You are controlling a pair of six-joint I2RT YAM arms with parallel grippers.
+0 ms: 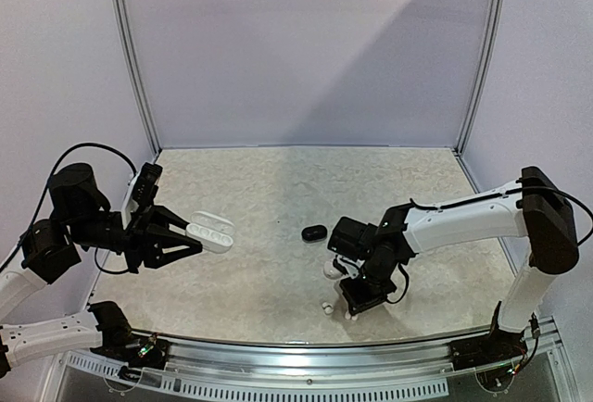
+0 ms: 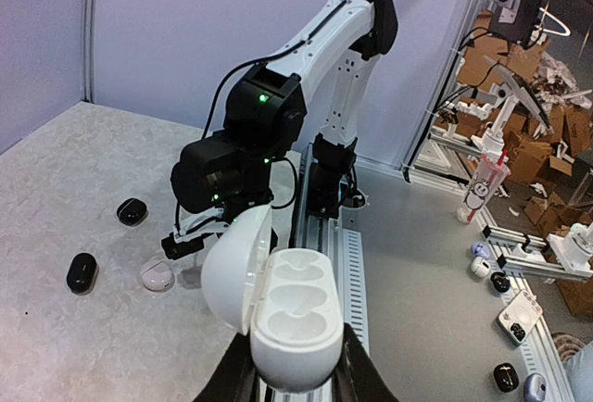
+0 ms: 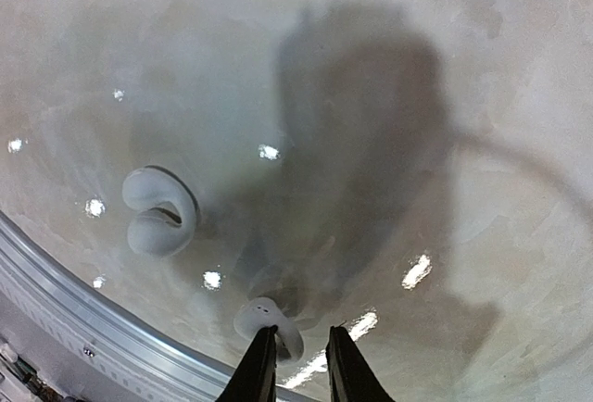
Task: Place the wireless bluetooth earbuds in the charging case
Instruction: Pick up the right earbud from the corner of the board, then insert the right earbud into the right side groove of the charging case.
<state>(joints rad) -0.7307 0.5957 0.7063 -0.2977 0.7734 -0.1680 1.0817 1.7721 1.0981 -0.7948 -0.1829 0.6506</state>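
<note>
Right gripper (image 3: 295, 358) narrowly parted, empty, with a small rounded white earbud (image 3: 266, 320) just beside its fingertips.
Left gripper (image 1: 194, 237) clamps smooth white oval charging case (image 2: 292, 314), lid open.

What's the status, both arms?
Left claw shut on open charging case, held up. Right claw slightly open, empty, low by white earbud. Second white earbud beside; nothing blocking.

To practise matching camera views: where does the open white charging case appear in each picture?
Top external: open white charging case left of centre, in the left gripper.
Left wrist: bottom centre, lid raised.
Right wrist: not in view.
Shared landmark: the rail along the table's near edge.
</note>
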